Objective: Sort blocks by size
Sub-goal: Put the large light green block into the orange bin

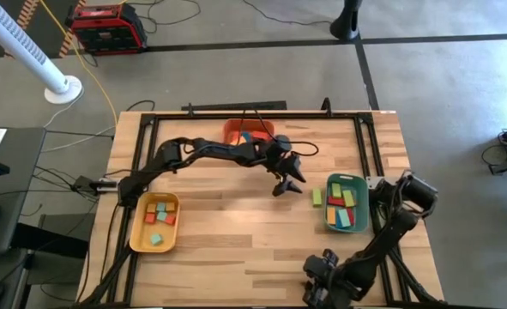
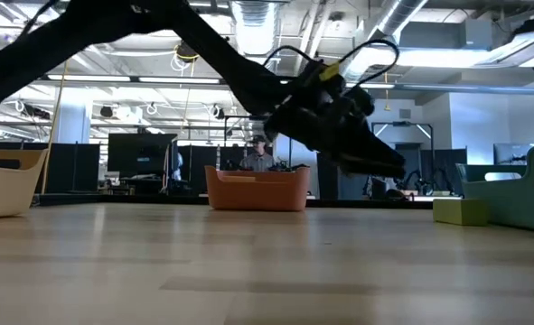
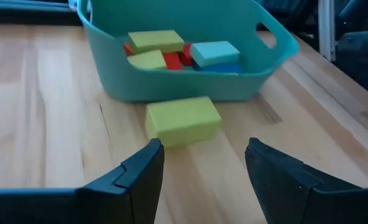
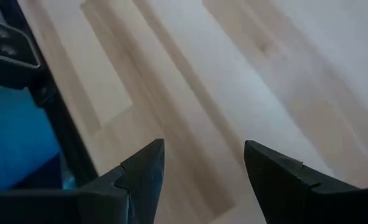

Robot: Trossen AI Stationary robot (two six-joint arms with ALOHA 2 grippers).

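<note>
A yellow-green block [image 3: 184, 120] lies flat on the table right beside the teal tray [image 3: 109, 68], on its left side [image 1: 317, 196]. My left gripper [image 3: 202, 149] hangs open a little above the table [image 1: 287, 183], just short of this block, with nothing between its fingers. The teal tray holds several blocks in green, red and blue [image 3: 171, 53]. More blocks lie in the yellow tray [image 1: 154, 221] and the orange tray [image 1: 249, 133]. My right gripper [image 4: 202, 149] stands open over bare wood near the table's front edge [image 1: 320, 279].
The orange tray [image 2: 257, 188] stands at the far edge, the yellow tray [image 2: 9, 181] at the left, the teal tray [image 1: 365, 215] at the right. A black frame runs around the table top [image 1: 369, 146]. Bare wood lies between the trays [image 1: 236, 223].
</note>
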